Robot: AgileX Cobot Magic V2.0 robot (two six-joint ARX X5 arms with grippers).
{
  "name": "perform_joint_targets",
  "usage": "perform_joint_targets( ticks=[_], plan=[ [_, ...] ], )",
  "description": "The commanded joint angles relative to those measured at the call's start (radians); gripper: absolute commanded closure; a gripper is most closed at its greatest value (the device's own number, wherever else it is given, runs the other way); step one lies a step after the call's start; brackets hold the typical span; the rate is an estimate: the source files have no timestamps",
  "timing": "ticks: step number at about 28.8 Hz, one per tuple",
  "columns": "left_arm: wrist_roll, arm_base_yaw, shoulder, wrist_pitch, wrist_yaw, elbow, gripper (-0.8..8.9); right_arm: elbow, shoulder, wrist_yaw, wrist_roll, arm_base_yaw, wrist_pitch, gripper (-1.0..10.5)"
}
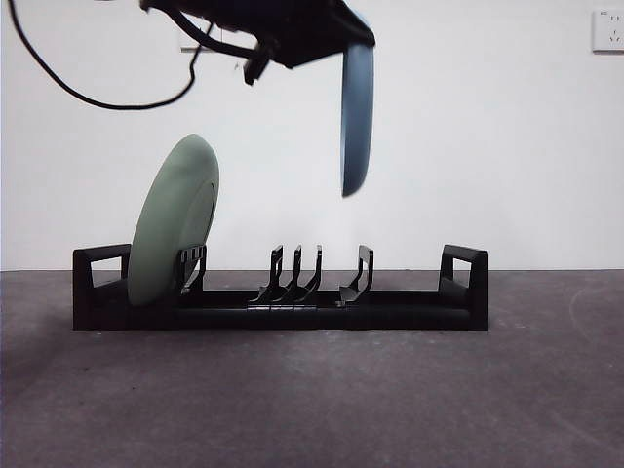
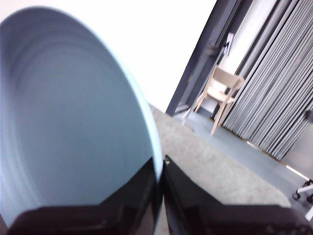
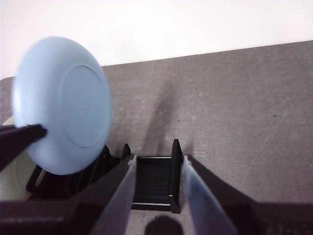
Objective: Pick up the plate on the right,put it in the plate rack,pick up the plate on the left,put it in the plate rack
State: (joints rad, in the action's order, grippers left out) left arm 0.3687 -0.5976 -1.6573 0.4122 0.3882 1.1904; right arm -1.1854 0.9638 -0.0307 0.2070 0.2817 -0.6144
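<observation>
**Blue plate held above the rack, green plate already in it**

The blue plate [image 1: 357,117] hangs edge-down in the air, well above the plate rack [image 1: 280,297], roughly over the stretch of prongs right of the middle. It is nearly upright and apart from the rack. The left pincer [image 2: 160,169] grips it by the rim, its two black jaws closed on the plate's edge; in the front view this arm comes in dark from the top, with the plate reaching down below it. The right wrist view shows the same blue plate [image 3: 62,105] from its underside, with a raised round foot ring, and a black jaw tip touching its rim.

The plate rack stands on the dark grey surface [image 1: 312,400], long and low, with a boxy loop handle at each end and curved prongs along its middle. A pale green plate [image 1: 174,222] stands in the rack near one end, tilted, leaning toward the middle of the rack with its lower edge down among the prongs.

The right pincer [image 3: 157,164] is open and holds nothing. It hovers above one end of the rack, its jaws apart on either side of the boxy handle [image 3: 154,181] seen below it.

A black cable [image 1: 88,93] loops down from the arm, and a white wall [image 1: 487,146] stands behind with a socket [image 1: 606,31] at its upper corner.
</observation>
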Motion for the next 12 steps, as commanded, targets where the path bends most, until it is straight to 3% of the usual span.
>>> perform_joint_targets(
  ticks=[1,5,12],
  plan=[
    [0.006,0.002,-0.042,-0.002,0.003,0.007,8.23,-0.003,0.003,-0.005,-0.018,0.0,0.003,7.8],
    [0.006,0.002,-0.081,-0.035,-0.046,0.007,8.23,-0.003,0.003,-0.005,-0.023,0.0,0.003,7.9],
    [0.004,0.001,-0.124,-0.079,-0.048,0.007,8.23,-0.003,0.003,-0.005,-0.025,0.0,0.003,7.9]
  ],
)
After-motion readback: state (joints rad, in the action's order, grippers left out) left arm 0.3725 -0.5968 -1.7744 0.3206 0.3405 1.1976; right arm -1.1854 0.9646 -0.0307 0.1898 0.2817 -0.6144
